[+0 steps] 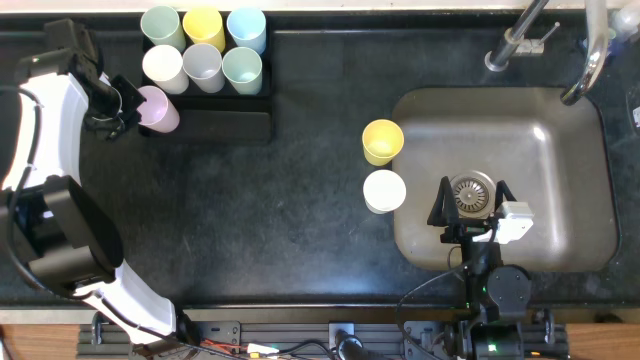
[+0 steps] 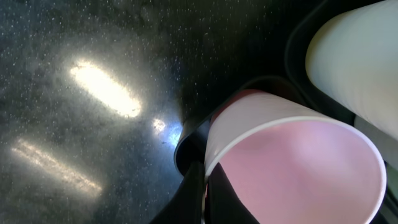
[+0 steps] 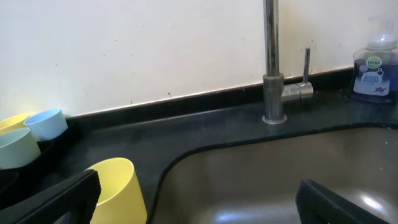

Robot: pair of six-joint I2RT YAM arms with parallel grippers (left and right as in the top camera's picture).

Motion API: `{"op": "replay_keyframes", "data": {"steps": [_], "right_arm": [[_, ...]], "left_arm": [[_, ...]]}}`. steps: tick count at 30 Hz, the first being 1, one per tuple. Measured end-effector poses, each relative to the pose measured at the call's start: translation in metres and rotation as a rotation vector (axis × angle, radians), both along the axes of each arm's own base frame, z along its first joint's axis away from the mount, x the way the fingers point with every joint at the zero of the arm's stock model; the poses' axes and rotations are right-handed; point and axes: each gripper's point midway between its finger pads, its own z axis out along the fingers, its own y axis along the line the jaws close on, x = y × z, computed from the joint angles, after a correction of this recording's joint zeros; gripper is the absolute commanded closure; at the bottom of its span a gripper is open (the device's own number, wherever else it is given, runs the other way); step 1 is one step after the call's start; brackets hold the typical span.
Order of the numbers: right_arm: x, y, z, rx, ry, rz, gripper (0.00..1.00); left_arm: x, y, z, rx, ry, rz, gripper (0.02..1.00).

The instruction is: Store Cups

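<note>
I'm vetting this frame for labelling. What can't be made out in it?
Left wrist view: the pink cup, held by the left gripper, hides whatever lies under it.
Right wrist view: the tap spout, the soap bottle side and the sink-side yellow cup base are cut off by frame edges.
Top view: the left arm covers the counter corner.

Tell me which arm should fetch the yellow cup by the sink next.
Right. Its open jaws hang over the sink, near the yellow cup; the left arm's are shut on the pink cup at the rack.
</note>
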Motion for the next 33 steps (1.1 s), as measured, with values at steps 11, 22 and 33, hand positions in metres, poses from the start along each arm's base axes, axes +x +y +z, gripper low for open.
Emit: {"op": "replay_keyframes", "data": {"steps": [11,22,33], "right_arm": [[0.0,0.0,0.0,0.0,0.0,0.0,0.003],[0.0,0.0,0.0,0.0,0.0,0.0,0.003],[0.0,0.0,0.0,0.0,0.001,0.0,0.005]], "left_arm": [[0.002,0.001,-0.003,0.002,0.001,0.0,0.982],[0.001,0.001,-0.006,0.0,0.009,0.003,0.023],[0.002,-0.031,0.075,0.053,-0.182,-0.096,0.02]]}}
